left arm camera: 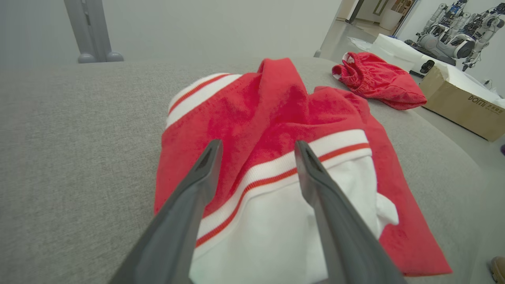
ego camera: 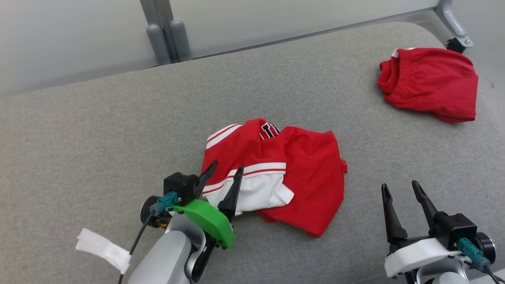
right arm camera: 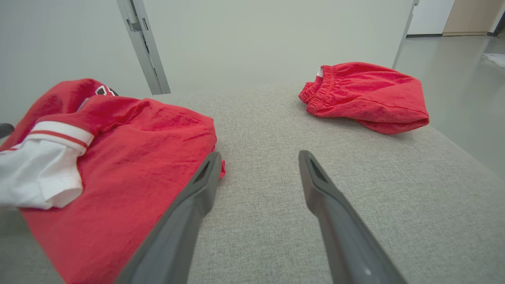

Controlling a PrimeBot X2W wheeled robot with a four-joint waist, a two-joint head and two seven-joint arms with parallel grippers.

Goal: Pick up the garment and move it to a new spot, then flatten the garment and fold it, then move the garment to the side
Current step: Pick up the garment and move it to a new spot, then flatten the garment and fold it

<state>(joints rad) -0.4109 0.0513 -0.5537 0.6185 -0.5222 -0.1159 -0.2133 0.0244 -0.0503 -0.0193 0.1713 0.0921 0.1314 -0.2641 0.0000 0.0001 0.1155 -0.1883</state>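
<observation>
A crumpled red garment [ego camera: 300,173] with white sleeves and red-and-white striped bands lies in the middle of the grey padded table [ego camera: 98,130]. My left gripper [ego camera: 225,169] hovers open over its near left edge, the fingers straddling the striped band [left arm camera: 276,173] above the white sleeve [left arm camera: 276,225]. Nothing is held between them. My right gripper [ego camera: 399,186] stands open to the right of the garment [right arm camera: 130,157], over bare grey fabric, apart from the cloth.
Red shorts [ego camera: 430,83] with an elastic waistband lie at the table's far right corner [right arm camera: 363,94]. A cardboard box [left arm camera: 461,102] stands on the floor beyond the table's right side. A grey metal post [ego camera: 167,31] rises behind the far edge.
</observation>
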